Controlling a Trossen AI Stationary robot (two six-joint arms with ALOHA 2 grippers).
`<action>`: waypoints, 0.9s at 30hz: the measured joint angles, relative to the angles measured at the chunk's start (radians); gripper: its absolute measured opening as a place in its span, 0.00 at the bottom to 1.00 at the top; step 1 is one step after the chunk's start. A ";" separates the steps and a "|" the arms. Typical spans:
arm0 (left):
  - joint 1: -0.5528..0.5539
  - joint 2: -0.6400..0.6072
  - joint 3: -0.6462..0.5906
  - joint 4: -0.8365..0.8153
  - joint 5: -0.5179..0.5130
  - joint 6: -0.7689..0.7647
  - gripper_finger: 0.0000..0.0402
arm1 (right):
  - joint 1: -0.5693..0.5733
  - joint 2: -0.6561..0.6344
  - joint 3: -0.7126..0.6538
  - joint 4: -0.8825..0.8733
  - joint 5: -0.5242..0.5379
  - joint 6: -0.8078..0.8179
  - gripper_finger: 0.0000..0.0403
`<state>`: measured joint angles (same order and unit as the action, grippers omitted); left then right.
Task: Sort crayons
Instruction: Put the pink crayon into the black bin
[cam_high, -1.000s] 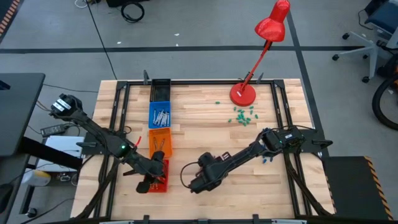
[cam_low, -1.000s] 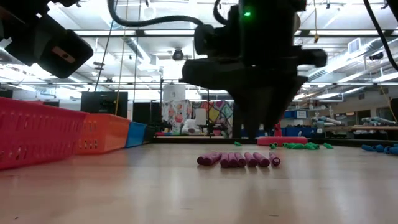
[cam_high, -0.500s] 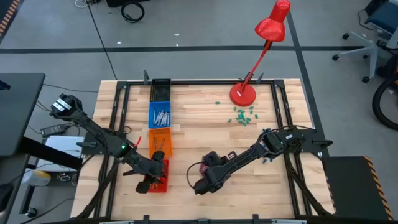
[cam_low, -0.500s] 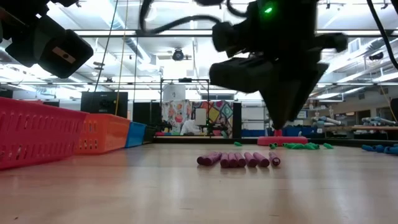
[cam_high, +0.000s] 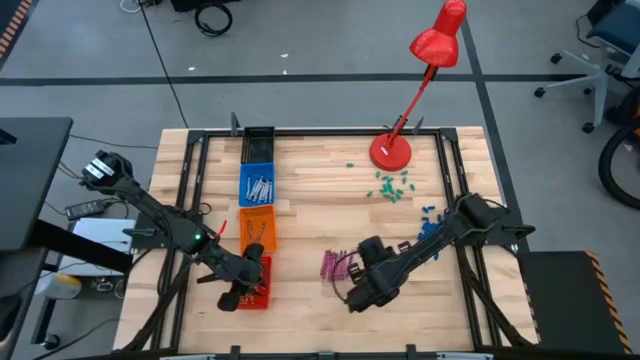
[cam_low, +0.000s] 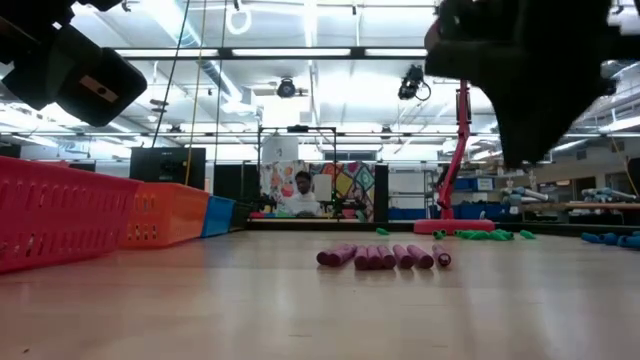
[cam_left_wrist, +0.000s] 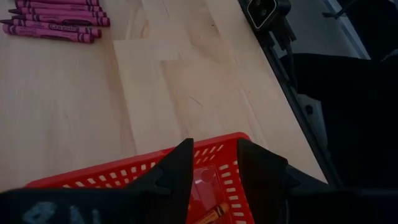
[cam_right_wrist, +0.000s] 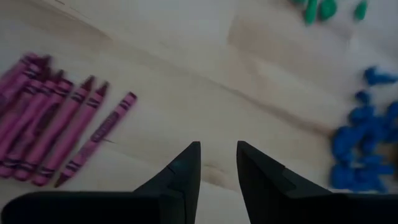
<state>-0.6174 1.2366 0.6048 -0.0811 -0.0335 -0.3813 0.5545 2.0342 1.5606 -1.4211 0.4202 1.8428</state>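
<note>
A row of magenta crayons lies flat on the wooden table, also seen in the low view, the right wrist view and the left wrist view. My right gripper hovers open just right of and nearer than the row, its fingers empty above bare wood. My left gripper hangs open over the red basket, which holds an orange crayon. Grey crayons lie in the blue bin.
A line of bins runs up the table's left part: black, blue, orange, red. Green bits and blue bits lie at the right. A red lamp's base stands at the far right.
My right gripper has moved toward the table's right edge and risen a little, rolling as it went. It has left the spot over the magenta crayons, which now show uncovered in the high view and lie where they were.
</note>
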 joint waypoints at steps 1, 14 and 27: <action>0.000 0.000 0.000 -0.001 0.000 0.001 0.34 | 0.000 -0.024 -0.045 0.059 -0.001 0.006 0.27; 0.000 0.000 0.000 -0.005 0.000 0.004 0.34 | -0.063 -0.026 -0.163 0.501 -0.061 -0.076 0.28; -0.005 0.000 0.000 -0.012 0.000 0.008 0.34 | -0.121 0.222 0.215 0.176 -0.104 -0.212 0.28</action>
<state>-0.6220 1.2366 0.6048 -0.0933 -0.0334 -0.3731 0.4332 2.2566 1.7755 -1.2452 0.3157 1.6309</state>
